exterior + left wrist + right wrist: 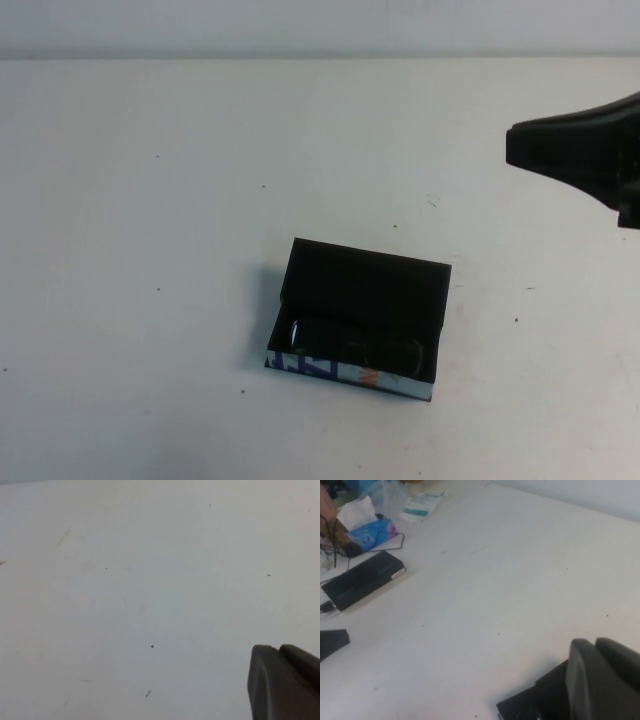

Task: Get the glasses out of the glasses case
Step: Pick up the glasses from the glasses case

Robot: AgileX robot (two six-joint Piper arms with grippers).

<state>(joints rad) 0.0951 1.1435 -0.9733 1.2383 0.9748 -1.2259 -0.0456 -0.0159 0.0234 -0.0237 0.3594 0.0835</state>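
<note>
The glasses case (366,276) lies open on the white table, just in front of the middle in the high view, with its white printed strip facing the front. The dark glasses (355,346) lie inside it along the front wall. My right gripper (512,146) hovers at the far right, apart from the case, shut and empty. In the right wrist view its fingertips (592,647) meet above a corner of the case (535,702). My left gripper (275,650) shows in the left wrist view and at the left edge of the right wrist view, shut and empty over bare table.
The right wrist view shows things elsewhere on the table: a flat black box (364,579), a blue tissue pack (370,532), cables and a plastic packet (420,505), and also the dark tip of my left gripper.
</note>
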